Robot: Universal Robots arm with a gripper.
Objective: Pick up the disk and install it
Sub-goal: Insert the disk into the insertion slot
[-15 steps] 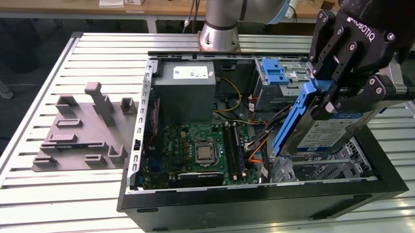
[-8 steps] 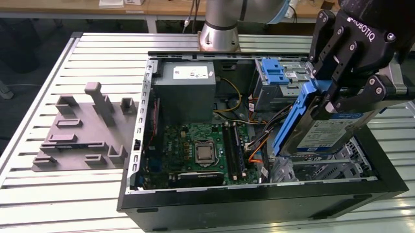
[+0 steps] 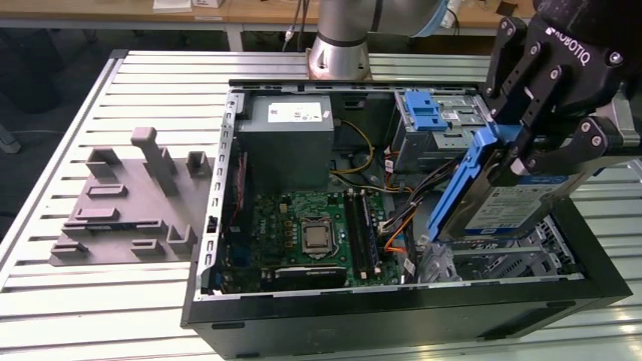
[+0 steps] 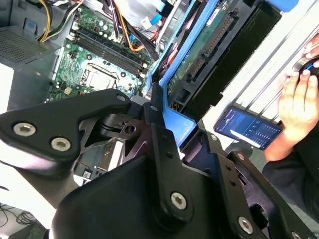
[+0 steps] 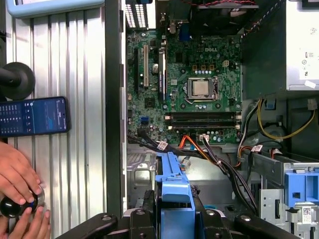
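Observation:
My black gripper (image 3: 531, 162) is shut on the disk (image 3: 507, 210), a silver drive with a white-and-blue label and a blue rail frame. The disk hangs tilted, one end down, over the metal drive bay (image 3: 501, 259) at the exterior view's right end of the open computer case (image 3: 401, 308). In the second wrist view the disk's green underside (image 4: 199, 55) and blue frame show between the black fingers (image 4: 159, 134). The first wrist view has the blue frame (image 5: 172, 186) pointing toward the motherboard (image 5: 194, 89).
Inside the case are a grey power supply (image 3: 291, 143), loose cables (image 3: 401, 218) and a blue latch piece (image 3: 426, 109). A grey moulded fixture (image 3: 131, 203) lies on the slatted table. A person's hand (image 5: 17, 174) and a phone (image 5: 32, 117) are beside the case.

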